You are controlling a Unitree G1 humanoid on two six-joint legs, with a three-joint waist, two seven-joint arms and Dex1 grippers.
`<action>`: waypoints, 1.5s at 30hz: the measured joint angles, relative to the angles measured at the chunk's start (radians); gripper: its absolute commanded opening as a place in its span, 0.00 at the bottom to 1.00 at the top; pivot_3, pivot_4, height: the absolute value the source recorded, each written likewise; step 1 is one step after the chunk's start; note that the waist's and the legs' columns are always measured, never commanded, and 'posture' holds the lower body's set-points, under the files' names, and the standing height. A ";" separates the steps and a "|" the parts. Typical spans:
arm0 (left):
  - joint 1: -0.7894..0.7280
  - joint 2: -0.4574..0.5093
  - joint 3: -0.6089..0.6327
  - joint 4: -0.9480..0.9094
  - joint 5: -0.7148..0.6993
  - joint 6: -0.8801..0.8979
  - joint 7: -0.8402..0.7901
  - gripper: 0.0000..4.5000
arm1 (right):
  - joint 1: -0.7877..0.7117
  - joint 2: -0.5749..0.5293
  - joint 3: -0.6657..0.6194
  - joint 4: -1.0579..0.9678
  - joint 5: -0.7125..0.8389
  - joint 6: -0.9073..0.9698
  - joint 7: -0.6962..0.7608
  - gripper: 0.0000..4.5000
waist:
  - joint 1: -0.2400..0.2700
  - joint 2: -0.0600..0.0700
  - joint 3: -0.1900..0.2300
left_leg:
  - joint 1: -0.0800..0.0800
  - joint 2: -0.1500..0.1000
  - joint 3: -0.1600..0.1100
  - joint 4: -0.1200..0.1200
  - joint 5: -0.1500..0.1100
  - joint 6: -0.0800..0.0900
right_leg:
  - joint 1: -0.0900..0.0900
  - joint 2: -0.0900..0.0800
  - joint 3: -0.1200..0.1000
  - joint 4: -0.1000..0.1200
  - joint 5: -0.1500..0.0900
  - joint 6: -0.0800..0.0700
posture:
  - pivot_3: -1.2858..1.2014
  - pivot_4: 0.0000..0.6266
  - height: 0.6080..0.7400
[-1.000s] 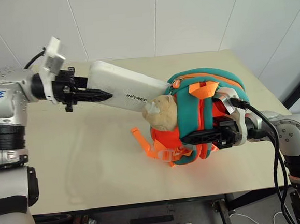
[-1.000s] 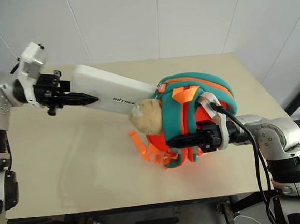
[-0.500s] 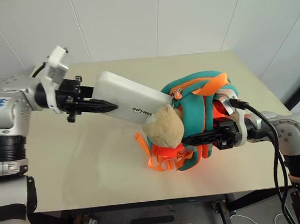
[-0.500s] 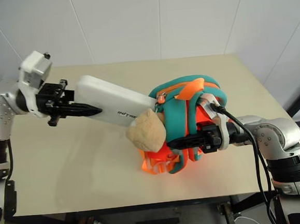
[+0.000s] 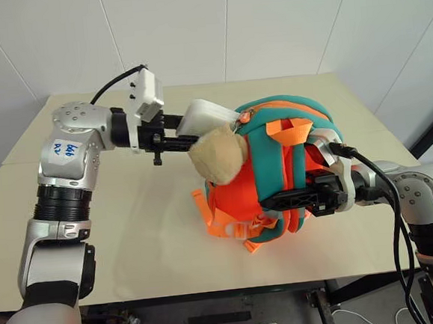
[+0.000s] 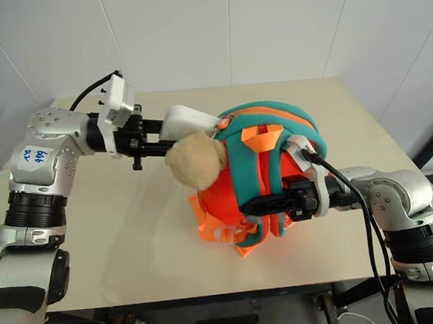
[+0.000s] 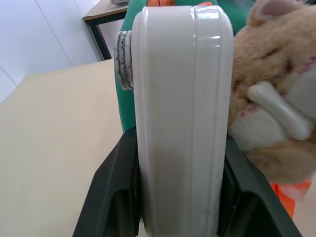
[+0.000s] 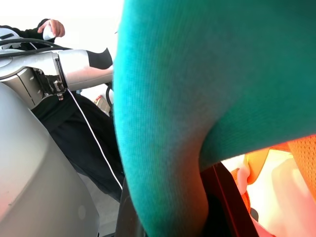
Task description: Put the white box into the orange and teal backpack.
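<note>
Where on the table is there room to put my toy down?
The table is bare along its near edge, in front of the orange and teal backpack, and on the side under the left arm. It is crowded in the middle: the backpack, its plush toy and the white box sit between both grippers.

White box (image 7: 180, 123): smooth glossy plastic w/ seam lines. Orange and teal backpack (image 5: 277, 165): soft matt knit cloth, orange webbing straps. Plush toy (image 5: 217, 156) beside box: fuzzy beige fabric. Table (image 5: 132, 236) under backpack: smooth matt, wood-look. Left gripper (image 5: 176, 141) fingers looked matt black plastic.
</note>
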 measured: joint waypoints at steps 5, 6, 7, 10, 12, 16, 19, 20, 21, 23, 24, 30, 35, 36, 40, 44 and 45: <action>0.001 -0.077 -0.057 -0.006 0.007 0.064 0.029 0.31 | 0.000 0.006 0.000 0.000 0.000 -0.004 0.000 0.00 | 0.000 0.000 0.000 | 0.000 0.000 0.000 0.001 0.000 0.000 | 0.000 0.000 0.000 -0.001 0.000 0.000 | 0.52 0.24 1.00; 0.001 -0.093 -0.068 -0.006 0.015 0.073 0.035 0.31 | 0.000 0.010 0.000 0.000 0.000 -0.004 0.000 0.00 | 0.000 0.000 0.000 | 0.000 0.000 0.000 0.001 0.000 0.000 | 0.000 0.000 0.000 -0.001 0.000 0.000 | 0.52 0.24 1.00; 0.001 -0.108 -0.084 -0.006 0.025 0.079 0.044 0.31 | 0.000 0.015 0.000 0.000 0.000 -0.005 0.000 0.00 | 0.000 0.000 0.000 | 0.000 0.000 0.000 0.001 0.000 0.000 | 0.000 0.000 0.000 -0.001 0.000 0.000 | 0.52 0.24 1.00; 0.010 -0.143 -0.114 -0.005 0.046 0.084 0.065 0.31 | 0.000 0.019 0.001 0.000 0.000 -0.005 -0.002 0.00 | -0.001 0.000 0.000 | 0.000 0.000 0.000 0.001 0.000 0.000 | 0.000 0.000 0.001 -0.001 0.000 0.000 | 0.52 0.24 1.00; 0.020 -0.156 -0.115 -0.003 0.054 0.085 0.079 0.31 | 0.000 0.019 0.000 0.000 0.000 -0.005 -0.008 0.00 | -0.001 0.000 0.000 | 0.001 0.000 0.000 0.001 0.000 0.000 | 0.000 0.000 0.001 -0.001 0.000 0.000 | 0.52 0.24 1.00; 0.033 -0.179 -0.115 0.005 0.066 0.085 0.102 0.31 | 0.008 0.019 -0.005 -0.004 0.000 -0.005 -0.022 0.00 | 0.002 0.000 0.000 | 0.000 0.000 0.000 0.003 0.000 0.000 | 0.000 0.000 0.001 -0.001 0.000 0.000 | 0.52 0.24 1.00; 0.037 -0.186 -0.117 0.008 0.078 0.085 0.113 0.31 | 0.009 0.021 -0.007 -0.008 0.002 -0.006 -0.031 0.00 | 0.003 0.000 0.000 | 0.000 0.000 0.000 0.005 0.000 0.000 | 0.000 0.000 0.001 0.000 0.000 0.000 | 0.52 0.24 1.00; 0.037 -0.188 -0.117 0.009 0.080 0.086 0.117 0.31 | 0.009 0.021 -0.007 -0.008 0.002 -0.006 -0.034 0.00 | 0.003 0.000 0.000 | 0.000 0.000 0.000 0.005 0.000 0.000 | 0.000 0.000 0.001 0.000 0.000 0.000 | 0.52 0.24 1.00; 0.038 -0.190 -0.117 0.010 0.082 0.087 0.123 0.31 | 0.009 0.022 -0.007 -0.008 0.002 -0.006 -0.037 0.00 | 0.003 0.000 0.000 | 0.000 0.000 0.000 0.005 0.000 0.000 | 0.000 0.000 0.002 0.000 0.000 0.000 | 0.52 0.24 1.00; 0.044 -0.192 -0.118 0.010 0.085 0.088 0.128 0.31 | 0.009 0.024 -0.007 -0.009 0.002 -0.006 -0.040 0.00 | 0.002 0.000 0.000 | 0.001 0.000 0.000 0.005 0.000 0.000 | 0.000 0.000 0.002 0.001 0.000 0.000 | 0.52 0.24 1.00; 0.049 -0.194 -0.120 0.010 0.088 0.088 0.132 0.46 | 0.009 0.025 -0.007 -0.012 0.003 -0.006 -0.040 0.00 | 0.002 0.000 0.000 | 0.001 0.000 0.000 0.005 0.000 0.000 | 0.000 0.000 0.002 0.001 0.000 0.000 | 0.52 0.24 1.00; 0.069 -0.205 -0.119 0.009 0.088 0.092 0.142 0.84 | 0.017 0.035 -0.007 -0.024 0.004 -0.006 -0.045 0.00 | 0.001 0.000 0.000 | 0.001 0.000 0.000 0.005 0.000 0.000 | 0.000 0.000 0.002 0.000 0.000 0.000 | 0.52 0.24 1.00; 0.069 -0.166 -0.101 0.017 0.071 0.033 0.073 0.96 | 0.024 0.035 -0.007 -0.039 0.005 -0.006 -0.047 0.00 | -0.003 0.000 0.000 | 0.001 0.000 0.000 0.005 0.000 0.000 | 0.000 0.000 0.002 0.001 0.000 0.000 | 0.52 0.24 1.00; 0.069 -0.153 -0.094 0.020 0.064 0.019 0.049 0.96 | 0.026 0.035 -0.007 -0.039 0.005 -0.006 -0.048 0.00 | -0.003 0.000 0.000 | 0.001 0.000 0.000 0.005 0.000 0.000 | 0.000 0.000 0.002 0.001 0.000 0.000 | 0.52 0.24 1.00; 0.069 -0.100 -0.072 0.043 0.057 -0.042 -0.029 0.96 | 0.027 0.035 -0.007 -0.039 0.005 -0.006 -0.050 0.00 | -0.001 0.000 0.000 | 0.001 0.000 0.000 0.005 0.000 0.001 | 0.000 0.000 0.002 0.000 0.000 0.000 | 0.52 0.24 1.00; 0.069 -0.033 -0.043 0.082 0.054 -0.093 -0.109 0.96 | 0.029 0.035 -0.008 -0.040 0.005 -0.006 -0.051 0.00 | -0.003 0.000 0.000 | 0.001 0.000 0.000 0.005 0.000 0.001 | 0.000 0.000 0.002 0.000 0.000 0.000 | 0.52 0.24 1.00; 0.069 -0.019 -0.039 0.093 0.054 -0.104 -0.125 0.96 | 0.030 0.035 -0.008 -0.040 0.005 -0.006 -0.051 0.00 | -0.003 0.000 0.000 | 0.001 0.000 0.000 0.005 0.000 0.001 | 0.000 0.000 0.002 0.000 0.000 0.000 | 0.52 0.24 1.00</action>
